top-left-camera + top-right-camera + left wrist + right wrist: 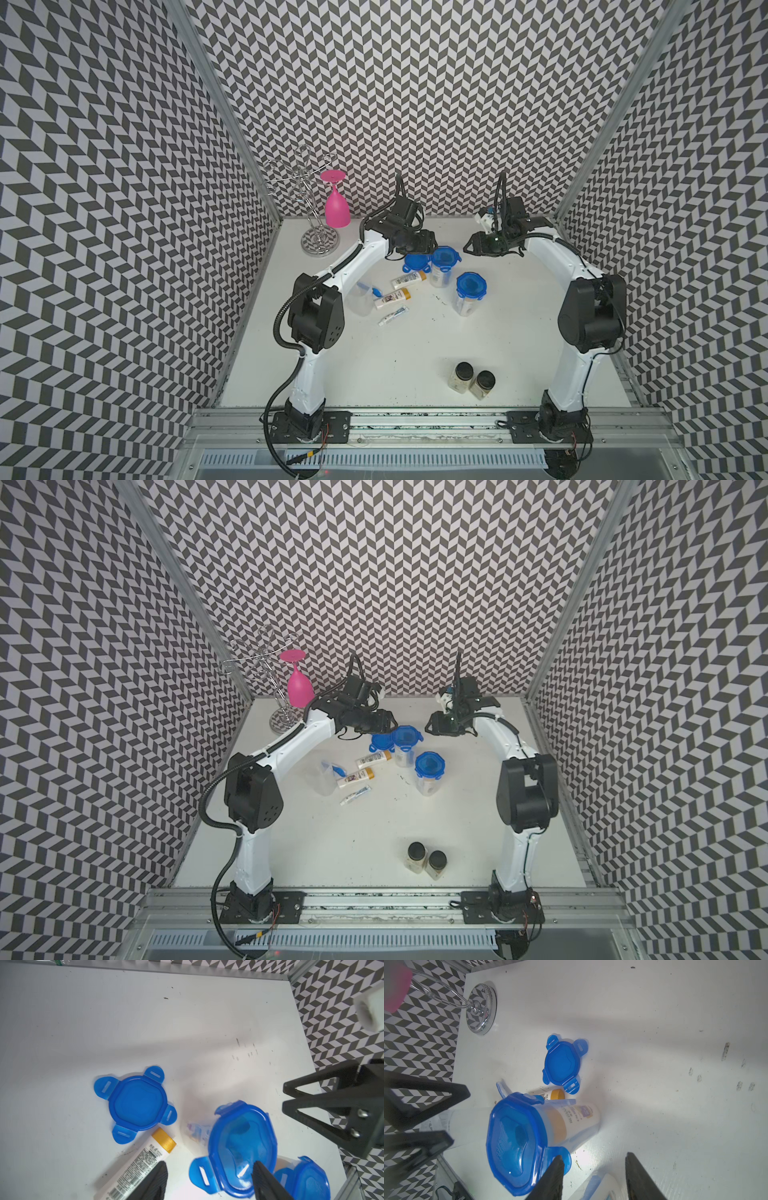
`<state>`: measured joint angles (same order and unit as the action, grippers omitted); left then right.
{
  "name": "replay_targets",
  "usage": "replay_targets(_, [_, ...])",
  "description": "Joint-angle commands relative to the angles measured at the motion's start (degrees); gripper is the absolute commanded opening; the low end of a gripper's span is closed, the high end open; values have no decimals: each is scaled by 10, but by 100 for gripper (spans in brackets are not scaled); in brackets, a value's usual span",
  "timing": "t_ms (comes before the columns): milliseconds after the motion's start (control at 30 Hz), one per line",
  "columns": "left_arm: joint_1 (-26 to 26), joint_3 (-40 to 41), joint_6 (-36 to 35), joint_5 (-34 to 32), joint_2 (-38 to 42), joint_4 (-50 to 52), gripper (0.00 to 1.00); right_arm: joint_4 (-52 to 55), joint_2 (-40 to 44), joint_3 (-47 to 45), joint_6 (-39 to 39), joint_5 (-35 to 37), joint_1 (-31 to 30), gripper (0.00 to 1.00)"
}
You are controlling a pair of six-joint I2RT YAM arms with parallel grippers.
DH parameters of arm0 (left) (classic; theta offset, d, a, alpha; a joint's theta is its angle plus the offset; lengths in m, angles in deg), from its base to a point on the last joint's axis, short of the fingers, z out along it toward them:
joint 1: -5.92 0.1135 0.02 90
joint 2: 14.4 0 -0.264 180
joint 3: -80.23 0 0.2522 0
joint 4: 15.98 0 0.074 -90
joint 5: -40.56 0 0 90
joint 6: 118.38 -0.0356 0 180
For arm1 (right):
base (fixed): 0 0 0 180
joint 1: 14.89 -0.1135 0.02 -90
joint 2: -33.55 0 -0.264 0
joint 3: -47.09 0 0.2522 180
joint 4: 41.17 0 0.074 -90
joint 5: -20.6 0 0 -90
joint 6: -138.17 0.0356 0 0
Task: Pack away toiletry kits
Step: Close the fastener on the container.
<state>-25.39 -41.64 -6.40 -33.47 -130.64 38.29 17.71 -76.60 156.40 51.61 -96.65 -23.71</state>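
Nearest the arm bases, two black-capped jars (471, 380) stand well apart from the far tub (441, 279). Closer to that tub lie a toothpaste tube (392, 316), then a gold-capped bottle (392, 298), beside a lidless tub (360, 301) with a blue toothbrush (375, 291) at its rim. A closed tub (469, 293) stands near the far tub, on its right-arm side. A second bottle (409, 279) lies just beside the far tub, as does a loose lid (415, 262) on its left-arm side. The far tub wears a blue lid (241, 1142) with tabs sticking out, and a third bottle (577, 1118) shows through its wall. The left gripper (210, 1162) hangs over it, jaws apart, with one lid tab between them unclamped. The right gripper (595, 1155) has its jaws apart over the bare table (654, 1064), one of its fingers (550, 1180) at another tab. Beyond the far tub, well apart, a pink wine glass (336, 208) hangs inverted on a wire rack (318, 243).
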Motion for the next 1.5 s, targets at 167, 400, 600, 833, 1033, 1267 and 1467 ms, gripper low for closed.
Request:
replay_targets(167, [-7,16,28,32,1,-26,67,-16,2,-31,-10,-18,-1,47])
replay_targets(400, [-9,17,29,43,-11,-26,66,-21,-14,-22,-7,-31,-13,47])
replay_targets(600, [-11,21,29,58,-18,-31,65,-31,-14,-42,-1,-37,-20,47])
replay_targets(833, [-14,21,39,82,-30,-45,65,-35,-17,-37,3,-41,-23,47])
replay_targets(1033, [-16,42,61,102,-28,-59,64,-38,-19,-29,11,-46,-31,47])
replay_targets(1267, [-22,71,84,131,-24,-90,62,-58,-14,-49,26,-59,-50,47])
replay_targets(1467, [-27,66,91,135,-29,-96,62,-67,-12,-55,34,-67,-57,46])
